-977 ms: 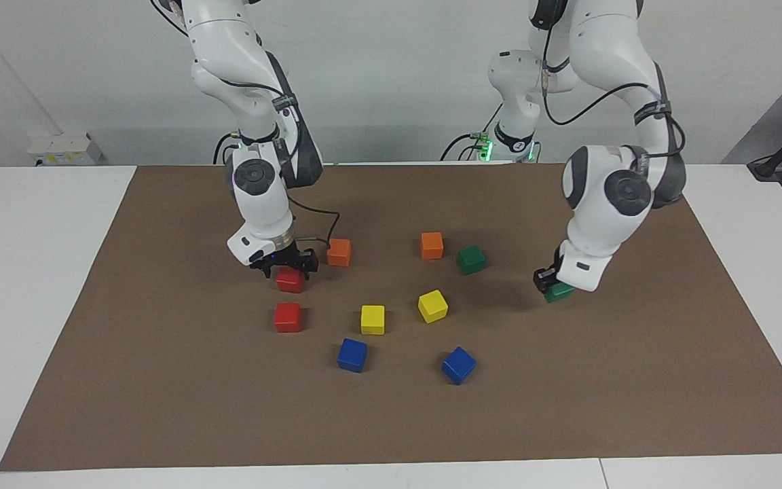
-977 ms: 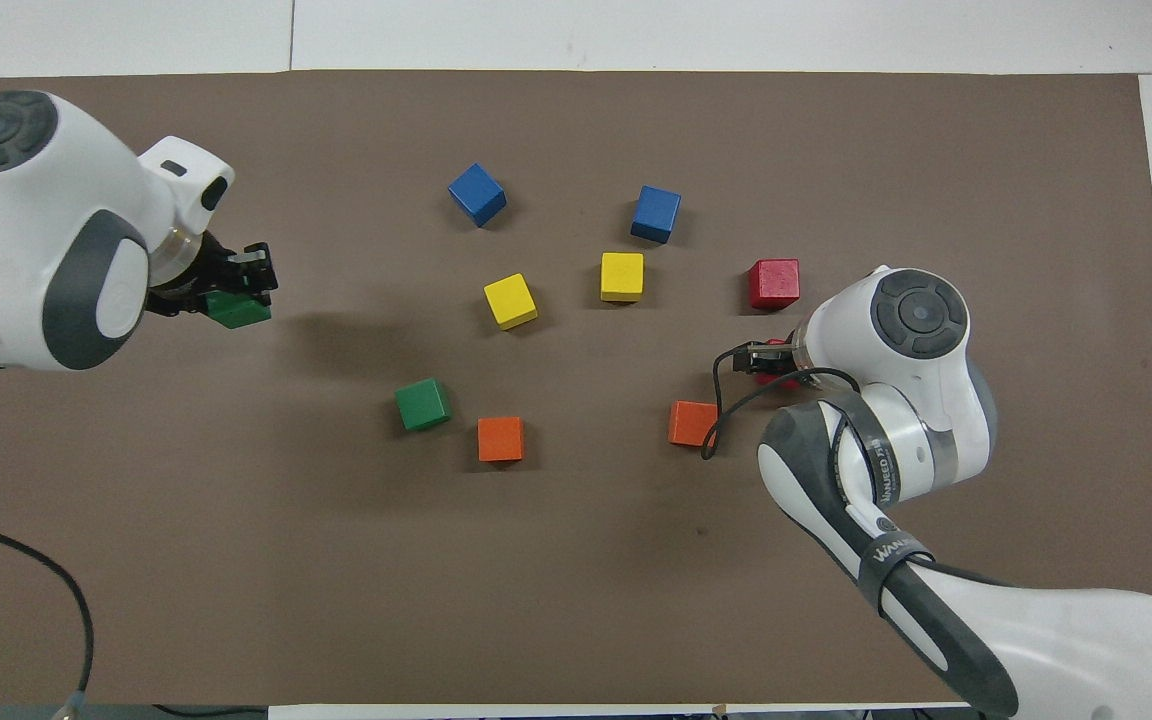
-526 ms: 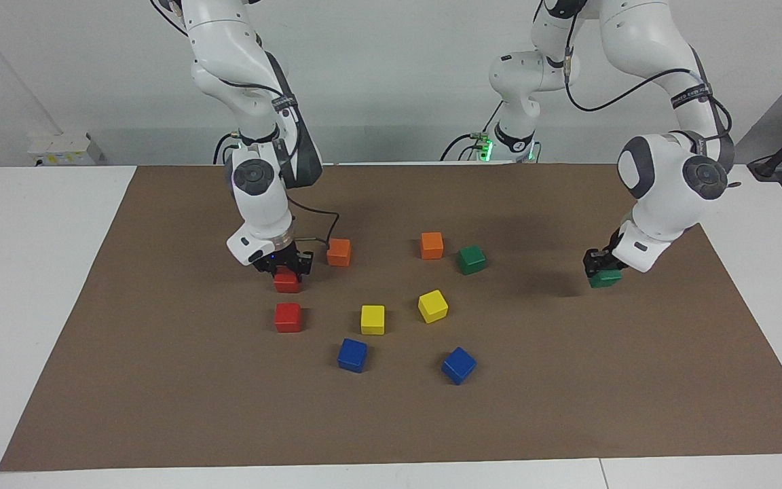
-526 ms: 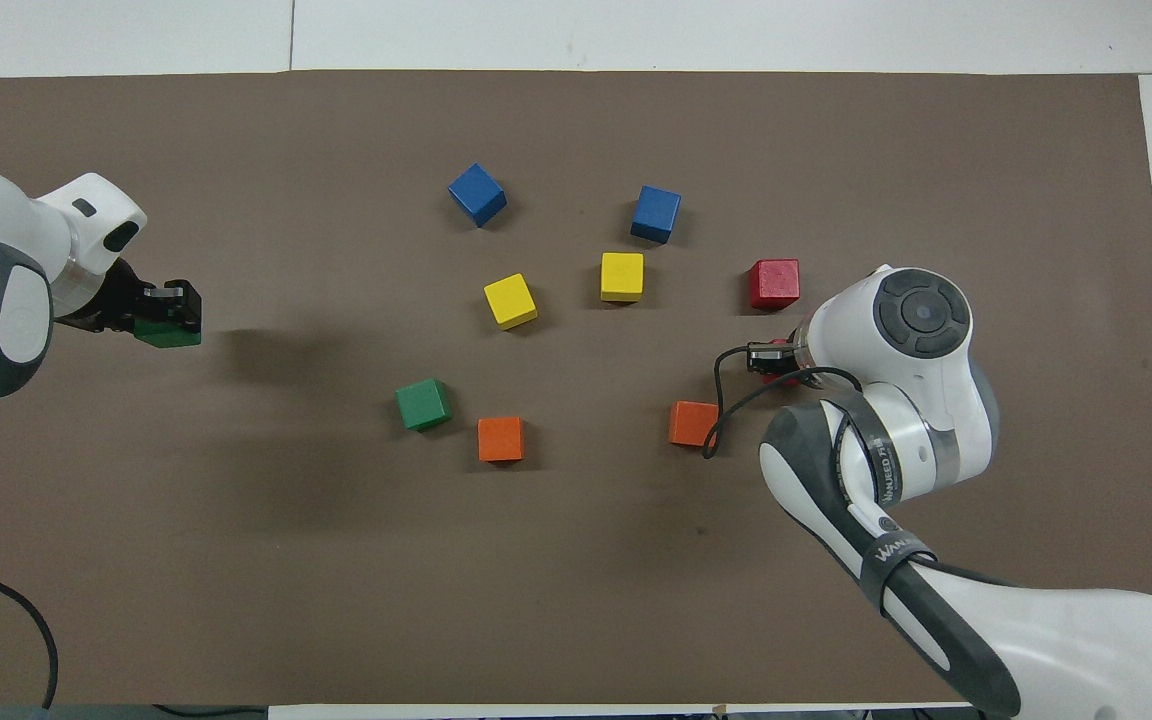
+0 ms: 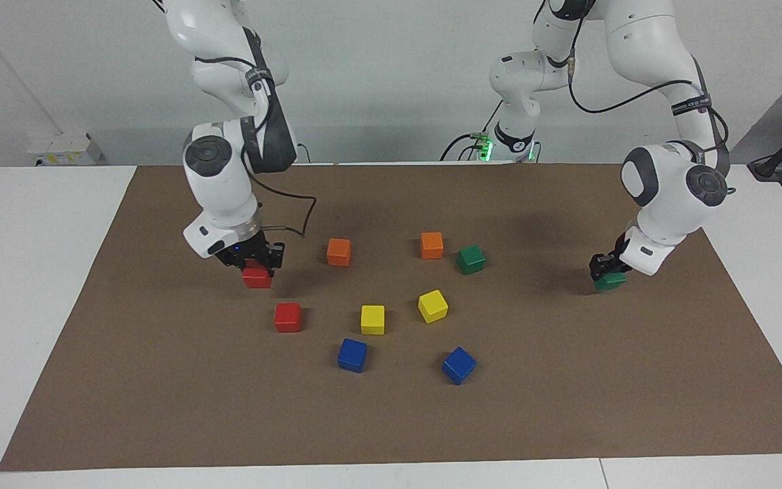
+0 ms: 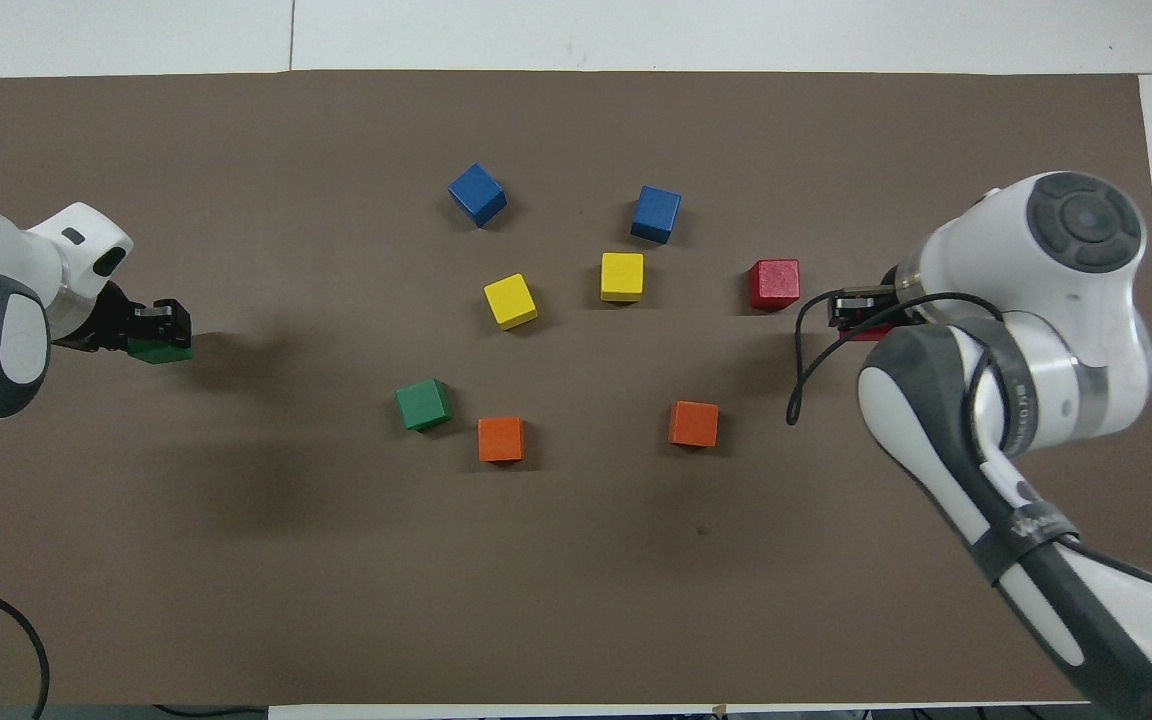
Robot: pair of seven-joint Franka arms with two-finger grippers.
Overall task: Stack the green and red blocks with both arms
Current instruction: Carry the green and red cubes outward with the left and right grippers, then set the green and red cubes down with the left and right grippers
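Red cube [image 5: 256, 277] now hangs pinched in our right gripper [image 5: 253, 260] fingers, carried off toward the right arm's end of the desk, beside the free red cube [image 5: 288, 317]. Our left gripper [image 5: 605, 269] pinches a green cube [image 5: 609, 280] low over the brown mat [image 5: 567, 380], well apart from its mate [image 5: 471, 259]; we set both cubes down next.

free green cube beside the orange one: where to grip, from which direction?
Come straight down on the loose green block and pinch two opposite side faces. It sits slightly rotated, so turn the wrist to match. Use the pair of faces that keeps the fingers off the nearby orange block.
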